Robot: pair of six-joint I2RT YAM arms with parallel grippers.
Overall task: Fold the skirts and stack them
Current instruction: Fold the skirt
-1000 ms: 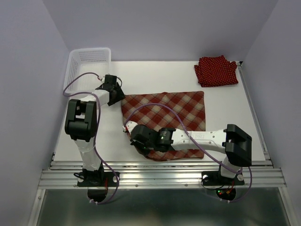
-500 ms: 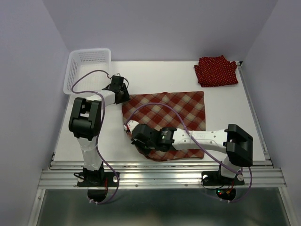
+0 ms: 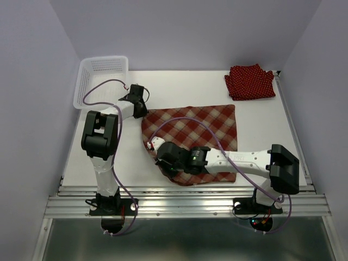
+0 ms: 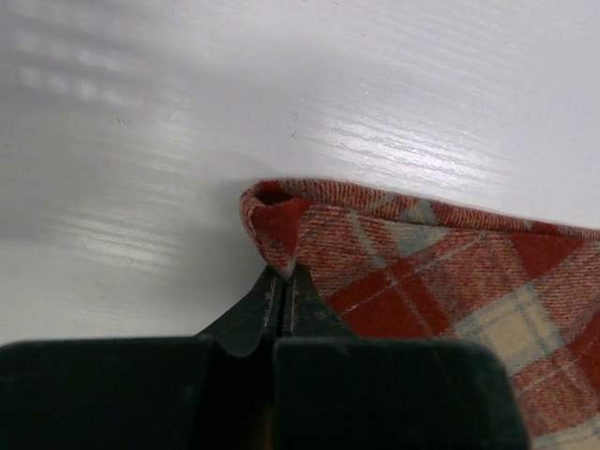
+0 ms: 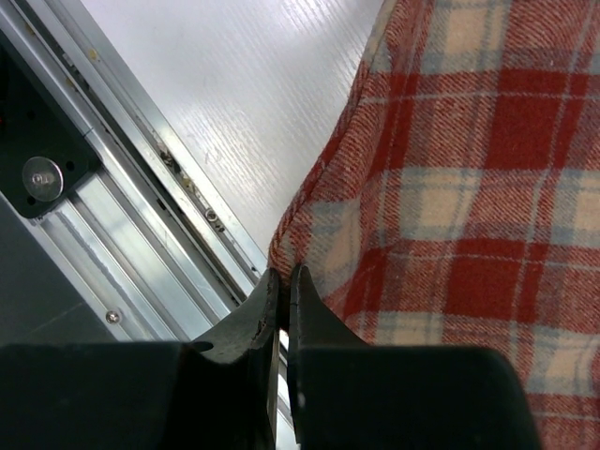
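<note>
1. My left claw point(image 4: 283, 281) is pressed together, its tips nipping the turned-over corner of the plaid skirt point(image 4: 422, 272), at the skirt's far left.
2. My right claw point(image 5: 284, 281) is all but together, a thin slit between the fingers, clamped on the skirt's hem at its near left corner, close to the metal rail point(image 5: 112, 216) along the tabletop's near edge.
3. The skirt lies spread across the middle of the tabletop point(image 3: 185, 87). It looks like light, brushed, limp cloth. I judge it will sag and drag between my two holds, not carry flat, and a thin pinch may slip. Corners and hems are the places to hold, with both layers caught.
4. A dark red polka-dot pile point(image 3: 250, 81) sits folded in the far right corner, well apart. A white basket point(image 3: 103, 65) stands at the far left corner.
5. Hidden:
   - How much cloth sits between either pair of fingers, and whether one layer or two.
   - The skirt's near edge, which my right arm covers from above.
   - How many skirts make up the polka-dot pile.
</note>
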